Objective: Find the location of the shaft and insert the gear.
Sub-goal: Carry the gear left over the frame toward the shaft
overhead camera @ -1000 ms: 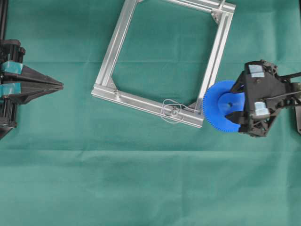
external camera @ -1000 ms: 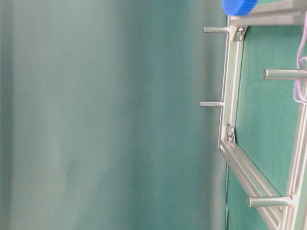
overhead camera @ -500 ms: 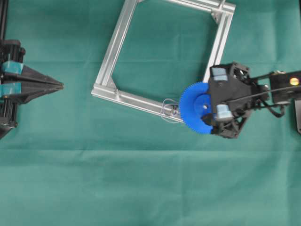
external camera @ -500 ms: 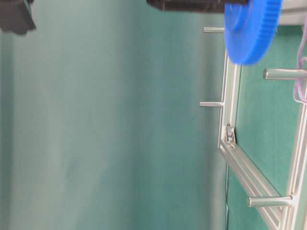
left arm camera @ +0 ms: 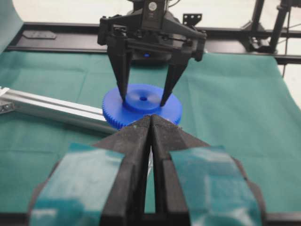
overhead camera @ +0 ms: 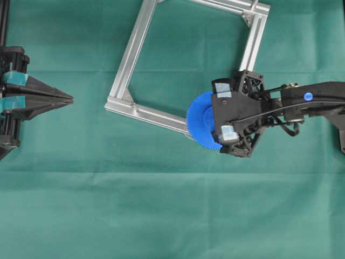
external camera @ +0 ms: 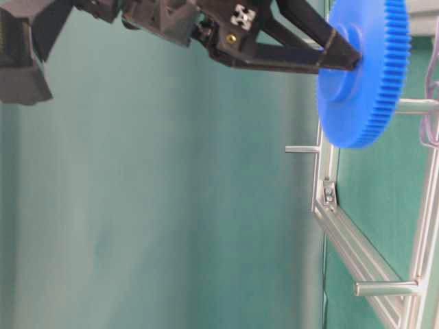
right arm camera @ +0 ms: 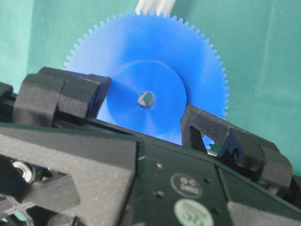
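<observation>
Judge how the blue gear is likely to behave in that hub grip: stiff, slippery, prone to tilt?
The gear looks like thick moulded plastic, so probably stiff and light. The right gripper pinches only its smooth raised round hub, so it might swivel or slip if pressed off-centre. Its wide toothed disc overhangs the fingers, so a nudge at the rim could tilt it.

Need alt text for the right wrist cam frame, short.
The right gripper holds the blue gear by its raised round hub, one black finger on each side, small centre hole facing the camera. Behind lies green cloth, with a pale aluminium frame piece at the top edge.
</observation>
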